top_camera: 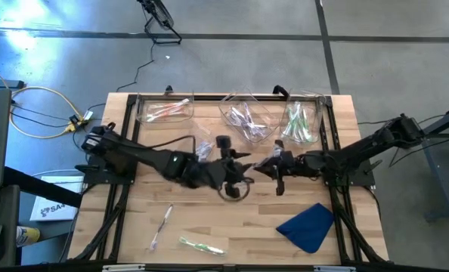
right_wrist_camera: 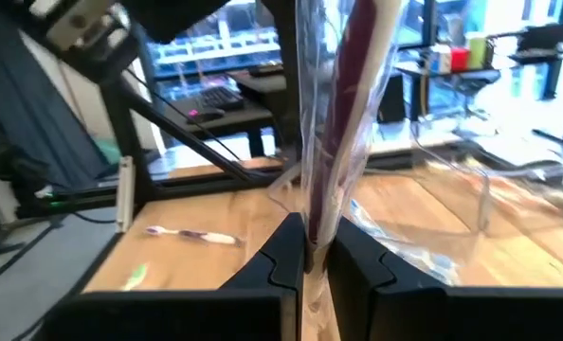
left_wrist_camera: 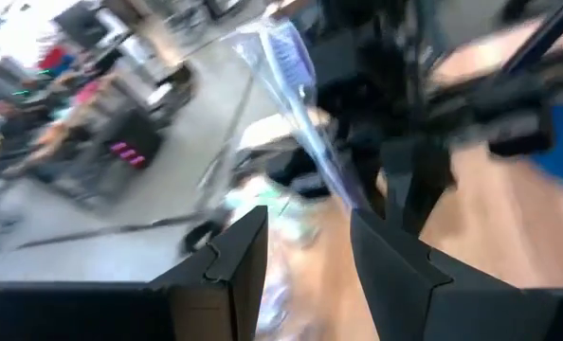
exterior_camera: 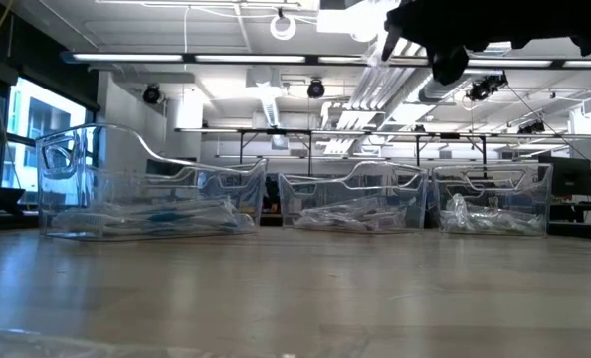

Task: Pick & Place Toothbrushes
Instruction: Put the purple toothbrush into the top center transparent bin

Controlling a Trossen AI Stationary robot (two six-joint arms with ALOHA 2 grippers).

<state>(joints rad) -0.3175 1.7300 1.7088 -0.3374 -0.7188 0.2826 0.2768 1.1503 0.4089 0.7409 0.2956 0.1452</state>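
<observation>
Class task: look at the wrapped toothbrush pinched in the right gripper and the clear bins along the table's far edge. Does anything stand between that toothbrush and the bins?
Nothing visible does. The right gripper holds the wrapped toothbrush above mid-table; the left gripper, open, sits close beside it on the other side. In the high view only bare wood lies between them and the middle bin.

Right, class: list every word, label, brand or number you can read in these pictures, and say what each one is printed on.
"SA": dark letters on the white box at the high view's lower left; the characters after them are too blurred to read.
Wrapped toothbrush in the right tool: no legible print shows.
Room signs and screens: too small or blurred to read.
</observation>
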